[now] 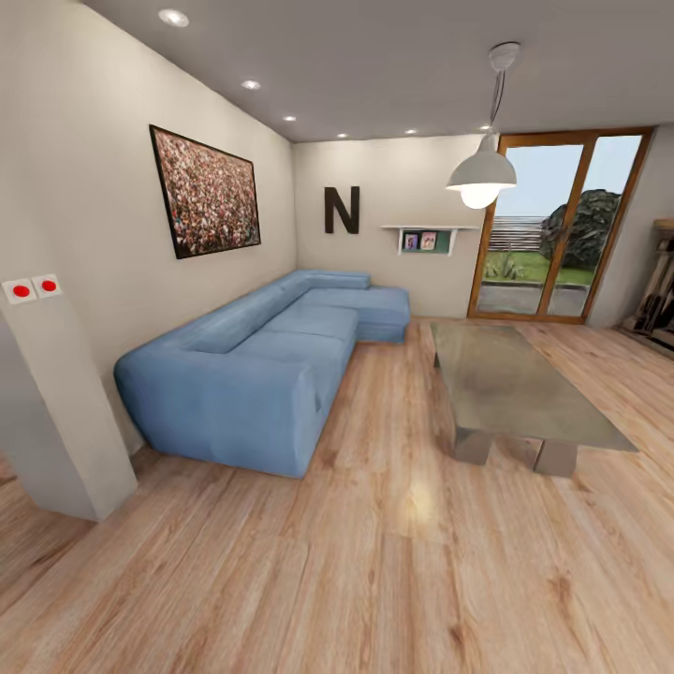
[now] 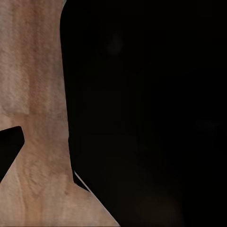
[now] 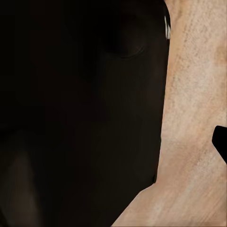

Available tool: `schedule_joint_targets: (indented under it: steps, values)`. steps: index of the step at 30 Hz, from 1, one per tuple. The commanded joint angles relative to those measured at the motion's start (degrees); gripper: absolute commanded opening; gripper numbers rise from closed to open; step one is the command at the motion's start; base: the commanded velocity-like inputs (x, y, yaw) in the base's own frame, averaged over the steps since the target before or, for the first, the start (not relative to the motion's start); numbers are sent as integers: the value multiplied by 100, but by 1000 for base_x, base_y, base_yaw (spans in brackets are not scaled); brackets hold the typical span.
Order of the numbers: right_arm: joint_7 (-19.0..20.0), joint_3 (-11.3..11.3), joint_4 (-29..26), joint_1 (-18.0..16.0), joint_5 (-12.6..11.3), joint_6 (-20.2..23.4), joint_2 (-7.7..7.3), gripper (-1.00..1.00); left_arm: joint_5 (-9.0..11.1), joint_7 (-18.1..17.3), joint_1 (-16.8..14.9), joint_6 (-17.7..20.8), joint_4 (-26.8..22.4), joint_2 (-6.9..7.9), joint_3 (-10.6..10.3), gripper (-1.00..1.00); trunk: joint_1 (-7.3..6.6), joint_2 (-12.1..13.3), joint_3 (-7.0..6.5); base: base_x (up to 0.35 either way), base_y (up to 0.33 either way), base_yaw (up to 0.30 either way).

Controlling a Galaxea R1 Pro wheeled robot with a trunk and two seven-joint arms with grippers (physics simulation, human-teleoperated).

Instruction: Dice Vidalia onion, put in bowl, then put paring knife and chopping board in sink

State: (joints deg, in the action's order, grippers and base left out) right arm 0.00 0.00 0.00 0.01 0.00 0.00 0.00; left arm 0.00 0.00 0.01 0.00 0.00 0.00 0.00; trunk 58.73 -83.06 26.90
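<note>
I am looking into a living room; the onion, chopping board, paring knife, bowl, countertop and sink are all out of view. Each wrist view looks down at the wooden floor past a large black shape close to the lens. A small dark wedge pokes in at the edge of the left wrist view, and a similar one in the right wrist view. Whether these are fingers, and how the jaws stand, I cannot tell.
A blue corner sofa runs along the left wall. A low glass table stands at the right. A white wall stub with red switches juts in at the near left. Glass patio doors lie far ahead. Wooden floor stretches between.
</note>
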Motion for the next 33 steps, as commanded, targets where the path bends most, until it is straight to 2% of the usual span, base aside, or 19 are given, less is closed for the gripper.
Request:
schedule_joint_targets:
  steps: [1, 3, 10, 33]
  values:
    - [0, 0, 0, -1, 0, 0, 0, 100, 0, 0, -1, 0, 0, 0, 0, 100, 0, -2, 3, 0, 0, 0]
    - [0, 12, -66, -27, -9, 21, 65, 100, -18, -8, -1, 26, -10, -55, 15, 100, 0, -2, 3, 0, 0, 0]
    - [0, 9, -142, -27, -9, 7, 164, 100, 14, -8, -1, 19, 7, -39, -7, 100, 0, -2, 3, 0, 0, 0]
    - [3, 44, -158, -27, 9, -9, 193, 100, 16, -9, -1, 0, -16, -33, 25, 100, 0, -2, 3, 0, 0, 0]
